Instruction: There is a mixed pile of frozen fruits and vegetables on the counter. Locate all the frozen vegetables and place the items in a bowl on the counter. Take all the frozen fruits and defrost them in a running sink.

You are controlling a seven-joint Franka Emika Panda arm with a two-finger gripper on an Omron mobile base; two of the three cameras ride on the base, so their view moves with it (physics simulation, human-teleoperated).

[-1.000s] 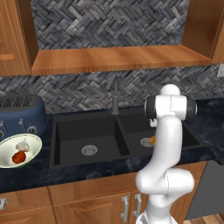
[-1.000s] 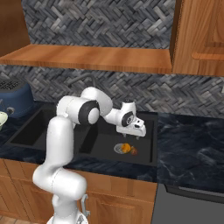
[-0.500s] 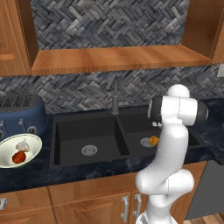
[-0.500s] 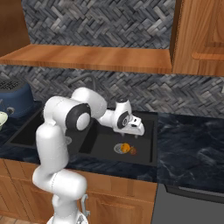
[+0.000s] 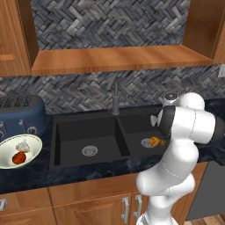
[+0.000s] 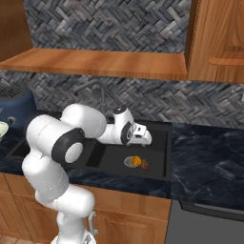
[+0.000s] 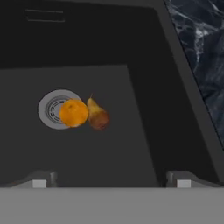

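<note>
From the left base view, the arm's upper joints are seen swung further right and lower than a second ago, now covering more of the right basin. Beside the arm, in the right basin of the sink [image 5: 92, 140], the orange [image 5: 154, 141] lies by the drain, in full view. On the counter [image 5: 30, 173] at the left, the bowl [image 5: 9, 161] holds a red tomato [image 5: 18, 158] and a pale garlic bulb [image 5: 23, 147], touching each other.

Across the right base view, the arm's shoulder is seen turned nearer the camera than before, while the gripper [image 6: 144, 138] hangs above the basin, just above and beside the fruit. The orange [image 6: 135, 161] rests on the drain with a brownish pear [image 6: 144, 165] touching it.

Down the hand view, the fingertips [image 7: 39, 179] are set wide apart with nothing between them. The round, bright orange [image 7: 73, 112] overlaps the drain [image 7: 50, 109]; the yellow-brown pear [image 7: 97, 115] leans against it, both well beyond the fingertips.
</note>
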